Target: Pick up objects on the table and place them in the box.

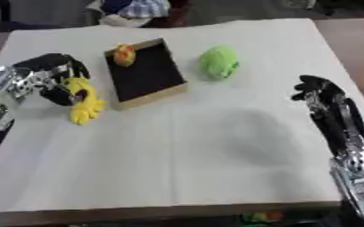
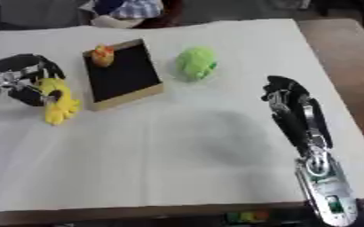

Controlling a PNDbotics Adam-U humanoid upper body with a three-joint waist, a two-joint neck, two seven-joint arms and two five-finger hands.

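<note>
Across the white-covered table (image 1: 193,168), set on a brown surface, things lie toward the far half. Right of centre, the right hand (image 2: 287,99) hangs above the cloth with fingers partly open, holding nothing. At the left edge, the left hand (image 1: 57,73) is curled round a yellow toy (image 1: 84,104), whose long axis runs near to far, its lobed end pointing toward the near edge. Just beside it, the box (image 1: 150,99), black inside with tan walls, sits askew; a small orange-yellow toy (image 1: 124,55) rests in its far left corner. Right of the box, apart from it, lies a green toy (image 1: 219,62).
</note>
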